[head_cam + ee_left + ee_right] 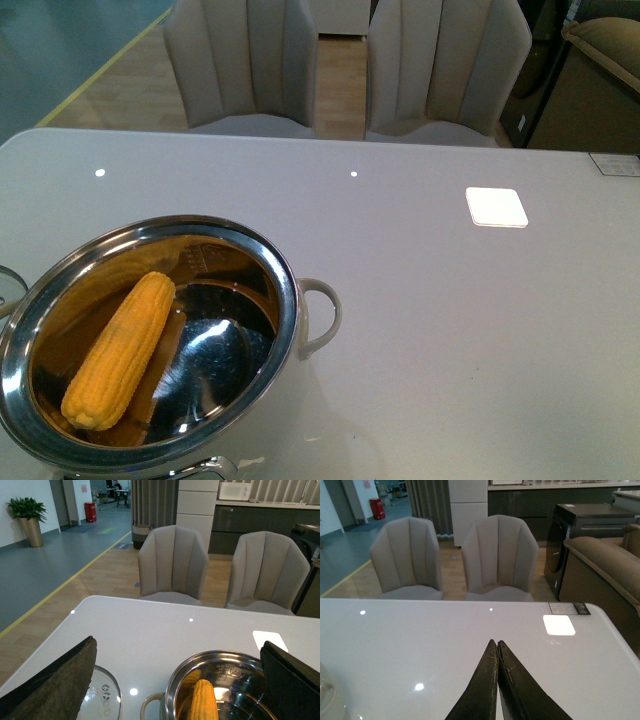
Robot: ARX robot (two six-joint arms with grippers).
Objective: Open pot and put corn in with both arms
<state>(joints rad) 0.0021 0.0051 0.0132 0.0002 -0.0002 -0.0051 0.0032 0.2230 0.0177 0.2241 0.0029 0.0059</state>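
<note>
You are looking at the corn [120,350] lying inside the pot [255,250], slanted across the mirror-like floor with its blunt end toward you and its tip up against the far wall. The pot is sitting uncovered at the near left of the white table [450,330], its glass lid [102,695] resting flat on the tabletop just beside it.

Your left gripper [177,680] is hanging spread wide above the pot and gripping nothing; your right gripper [497,680] is pressed closed on nothing over bare table, well apart from the pot.

Judging by its looks, the cob is stiff and light, its ridged kernels offering grip but inclined to roll; you would be taking it across the middle. The polished steel is looking slippery, so the pale looped handle [322,315] is the safer hold, and the lid is probably fragile.
</note>
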